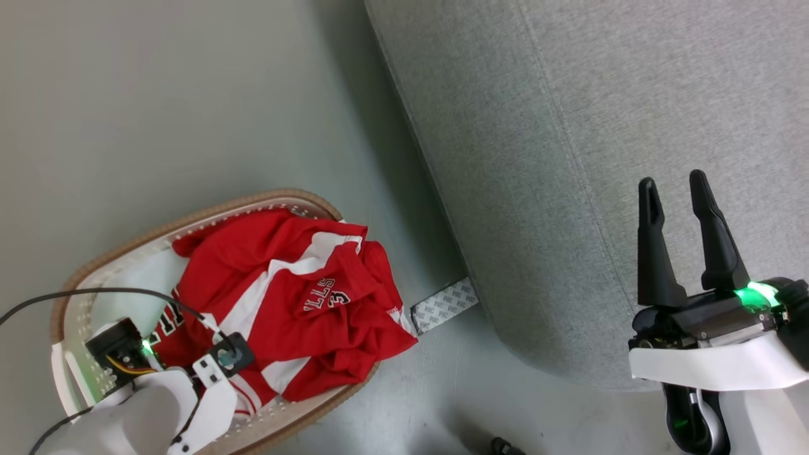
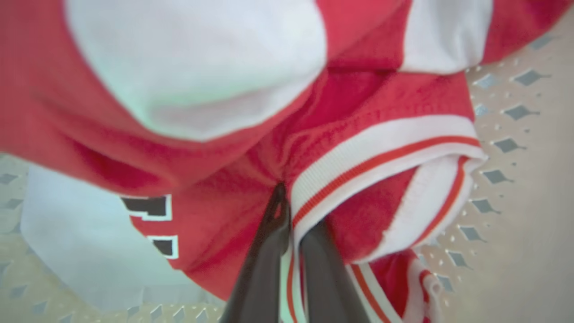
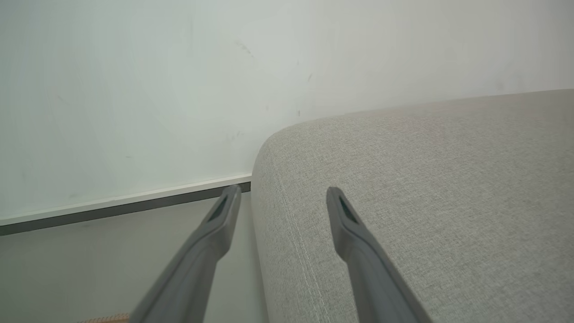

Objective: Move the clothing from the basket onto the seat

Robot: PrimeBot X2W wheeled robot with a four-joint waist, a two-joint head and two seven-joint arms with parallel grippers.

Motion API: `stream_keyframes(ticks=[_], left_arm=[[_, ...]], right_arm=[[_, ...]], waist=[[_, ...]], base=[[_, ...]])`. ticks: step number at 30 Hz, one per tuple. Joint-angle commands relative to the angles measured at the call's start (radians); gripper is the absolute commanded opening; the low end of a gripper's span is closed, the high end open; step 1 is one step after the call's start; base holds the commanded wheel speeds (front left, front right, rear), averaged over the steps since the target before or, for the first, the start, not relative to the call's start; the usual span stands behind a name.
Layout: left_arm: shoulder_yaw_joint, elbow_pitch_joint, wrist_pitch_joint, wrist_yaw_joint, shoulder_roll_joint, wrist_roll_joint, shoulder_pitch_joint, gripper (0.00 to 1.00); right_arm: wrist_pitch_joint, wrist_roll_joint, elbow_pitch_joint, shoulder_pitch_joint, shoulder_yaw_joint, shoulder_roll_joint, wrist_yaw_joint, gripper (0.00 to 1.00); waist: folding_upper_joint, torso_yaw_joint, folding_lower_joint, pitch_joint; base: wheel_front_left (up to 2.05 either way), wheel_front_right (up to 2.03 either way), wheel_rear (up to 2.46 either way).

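Observation:
The red clothing point(image 1: 303, 291) with white panels and lettering lies heaped in the cream basket point(image 1: 221, 205) at the lower left, one fold hanging over its right rim. My left wrist point(image 1: 221, 360) reaches down into the heap. In the left wrist view my left gripper point(image 2: 296, 211) is shut on the clothing point(image 2: 358, 112), a white-and-red striped hem pinched between its fingers, with the holed basket wall point(image 2: 515, 134) behind. My right gripper point(image 1: 671, 180) hangs open and holds nothing above the grey seat point(image 1: 600, 158). Its fingers straddle the seat's point(image 3: 426, 179) rounded corner, right gripper point(image 3: 283, 190).
A plain white cloth point(image 1: 148, 272) lies under the red garments in the basket. A patterned tape strip point(image 1: 442, 303) sits on the floor between basket and seat. A black cable point(image 1: 95, 292) crosses the basket. A wall and baseboard point(image 3: 125, 202) stand beyond the seat.

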Motion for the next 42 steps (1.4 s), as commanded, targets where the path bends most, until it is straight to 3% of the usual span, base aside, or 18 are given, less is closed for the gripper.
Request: stream_keyframes(ticks=[1, 8, 17, 25, 31, 42], left_arm=[[0.003, 0.008, -0.009, -0.003, -0.002, -0.01, 0.007, 0.0], [0.027, 0.02, -0.069, -0.003, -0.081, -0.067, 0.033, 0.0], [0.049, 0.02, -0.175, -0.003, -0.186, -0.158, 0.1, 0.0], [0.067, -0.04, -0.239, -0.003, -0.251, -0.305, 0.17, 0.0], [0.079, -0.131, -0.261, -0.003, -0.265, -0.408, 0.189, 0.0], [0.186, -0.347, -0.274, -0.003, -0.213, -0.532, 0.219, 0.0]], right_arm=[[-0.003, -0.01, 0.006, -0.009, 0.001, 0.0, -0.002, 1.0], [-0.003, -0.051, 0.035, -0.025, -0.015, 0.0, -0.002, 1.0], [-0.003, -0.122, 0.094, -0.008, -0.053, -0.001, -0.002, 1.0], [-0.003, -0.159, 0.15, 0.028, -0.07, -0.002, -0.002, 1.0], [-0.003, -0.178, 0.184, 0.053, -0.078, -0.002, -0.002, 1.0], [-0.003, -0.175, 0.215, 0.107, -0.082, -0.002, -0.002, 1.0]], waist=[[0.0, -0.004, -0.0001, -0.014], [0.0, 0.046, -0.0001, -0.136], [0.0, 0.174, -0.0001, -0.344], [0.0, 0.292, -0.0001, -0.515], [0.0, 0.368, -0.0001, -0.614], [0.0, 0.435, -0.0001, -0.725]], base=[[0.0, 0.0, 0.0], [0.0, 0.0, 0.0], [0.0, 0.0, 0.0], [0.0, 0.0, 0.0], [0.0, 0.0, 0.0], [0.0, 0.0, 0.0]])
